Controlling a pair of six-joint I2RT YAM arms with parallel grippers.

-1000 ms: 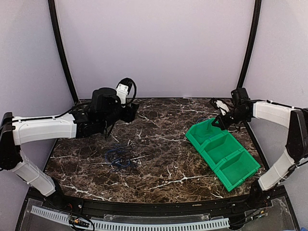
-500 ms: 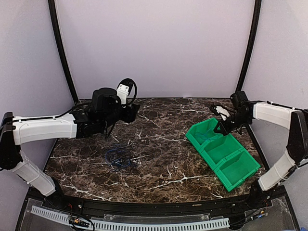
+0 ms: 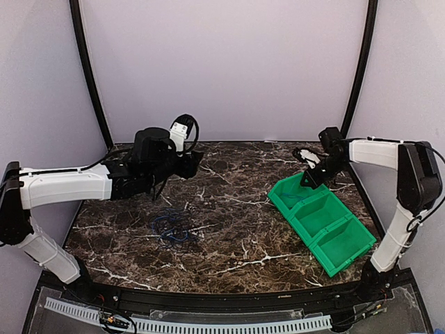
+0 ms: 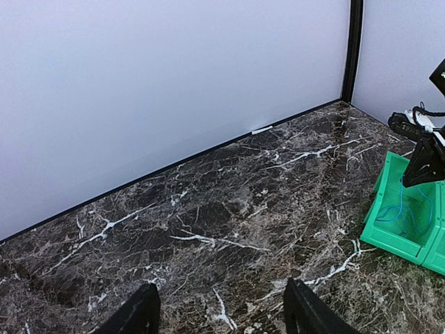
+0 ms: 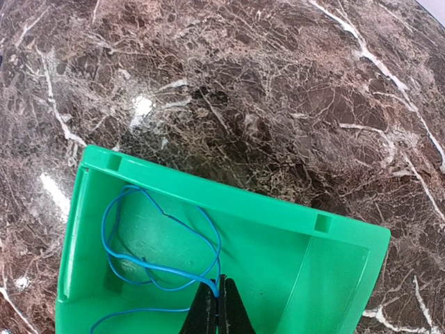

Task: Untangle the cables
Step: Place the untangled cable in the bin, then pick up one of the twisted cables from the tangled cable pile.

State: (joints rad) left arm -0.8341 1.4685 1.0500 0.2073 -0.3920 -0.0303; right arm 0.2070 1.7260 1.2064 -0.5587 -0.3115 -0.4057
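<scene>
A thin blue cable [image 5: 139, 261] loops inside the end compartment of a green bin [image 5: 229, 198]. My right gripper [image 5: 220, 282] is shut on one strand of it, just above the compartment floor. In the top view the right gripper [image 3: 311, 177] hangs over the bin's far end [image 3: 278, 189]. The other cables [image 3: 174, 228] lie in a tangle of blue and dark loops on the marble at centre left. My left gripper [image 4: 222, 289] is open and holds nothing. It hovers over bare marble at the back left [image 3: 195, 161], well away from the tangle.
The green bin [image 3: 323, 226] has three compartments and runs diagonally across the right side of the table; the two nearer ones look bare. Black frame posts [image 3: 358, 69] rise at the back corners, with pale walls behind. The left wrist view also catches the bin [image 4: 389, 229].
The right arm has dipped a little, its gripper still over the bin's far end. The left arm has hardly moved.
</scene>
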